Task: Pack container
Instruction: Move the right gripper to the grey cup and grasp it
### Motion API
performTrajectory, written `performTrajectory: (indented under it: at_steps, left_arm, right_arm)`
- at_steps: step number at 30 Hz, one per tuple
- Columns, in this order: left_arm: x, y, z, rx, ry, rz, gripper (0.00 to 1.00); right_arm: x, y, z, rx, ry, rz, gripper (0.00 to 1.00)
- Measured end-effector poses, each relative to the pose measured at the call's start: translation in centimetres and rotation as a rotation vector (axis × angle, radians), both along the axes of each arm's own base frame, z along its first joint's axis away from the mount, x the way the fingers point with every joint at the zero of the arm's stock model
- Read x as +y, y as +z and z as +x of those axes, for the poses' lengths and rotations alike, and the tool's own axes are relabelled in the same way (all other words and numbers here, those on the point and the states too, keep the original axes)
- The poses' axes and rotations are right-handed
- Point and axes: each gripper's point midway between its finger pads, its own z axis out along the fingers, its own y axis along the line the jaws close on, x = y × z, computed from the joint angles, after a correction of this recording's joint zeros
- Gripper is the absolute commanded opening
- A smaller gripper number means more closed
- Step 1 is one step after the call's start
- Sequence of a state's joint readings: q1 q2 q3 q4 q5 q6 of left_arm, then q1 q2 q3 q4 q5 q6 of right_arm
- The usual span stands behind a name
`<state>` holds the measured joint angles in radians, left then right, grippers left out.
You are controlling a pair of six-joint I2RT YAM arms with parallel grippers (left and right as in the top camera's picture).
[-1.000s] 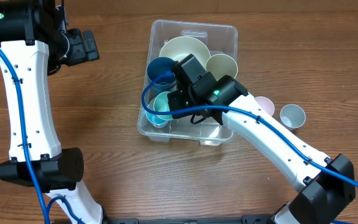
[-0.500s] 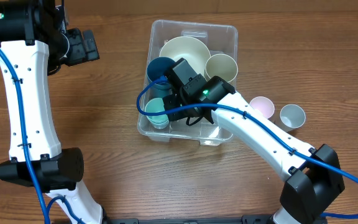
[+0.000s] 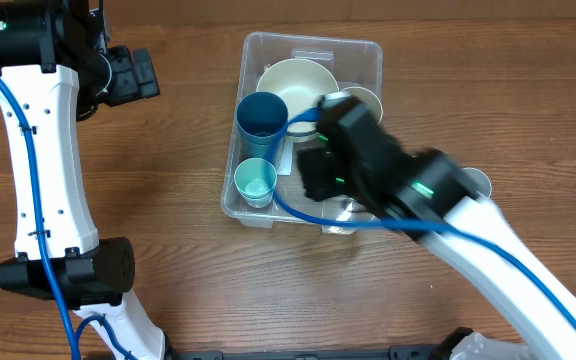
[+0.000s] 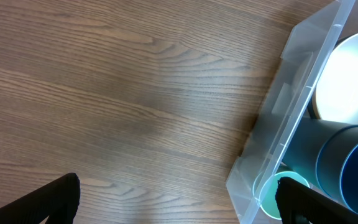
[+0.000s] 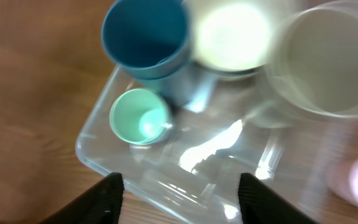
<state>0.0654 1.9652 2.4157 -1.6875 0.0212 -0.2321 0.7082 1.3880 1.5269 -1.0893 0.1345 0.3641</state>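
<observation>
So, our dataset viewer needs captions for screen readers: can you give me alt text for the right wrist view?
A blurred look down into the clear container, holding a dark blue cup, a small teal cup, a cream bowl and a beige cup. The right gripper hangs above it, jaws open and empty.

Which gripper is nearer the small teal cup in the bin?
Right. The right gripper hangs open over the container, beside the teal cup; the left gripper is over the table, outside the container.
</observation>
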Motion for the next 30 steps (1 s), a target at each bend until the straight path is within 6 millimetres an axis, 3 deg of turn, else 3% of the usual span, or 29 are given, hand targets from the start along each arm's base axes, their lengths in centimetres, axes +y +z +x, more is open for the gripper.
performTrajectory:
  at_steps: [3,7,10,16,22,27,30]
  left_arm:
    - [0.0,0.0,0.0,0.0,0.0,0.0,1.0]
    - [0.0,0.0,0.0,0.0,0.0,0.0,1.0]
    - [0.0,0.0,0.0,0.0,0.0,0.0,1.0]
    - [0.0,0.0,0.0,0.0,0.0,0.0,1.0]
    - [0.0,0.0,0.0,0.0,0.0,0.0,1.0]
    - [0.0,0.0,0.0,0.0,0.0,0.0,1.0]
    - [0.0,0.0,0.0,0.0,0.0,0.0,1.0]
  right_arm:
    - [-4.6,3.4,-1.3,-0.09,-0.146,0.003,0.69]
    - [-11.1,4.7,-1.9,-0.108,-0.374,-0.005,0.7]
    - [-17.1,4.1,-1.6,-0.076,-0.606,-0.035,0.7]
    - [-25.0,1.7,-0.3,0.04,-0.92,-0.032,0.7]
    - [-29.7,-2.9,1.5,0.228,-1.031,-0.009,0.69]
    - [-30.9,-8.9,2.9,0.458,-0.989,0.034,0.65]
    - [-30.8,-12.3,2.8,0.574,-0.967,0.048,0.65]
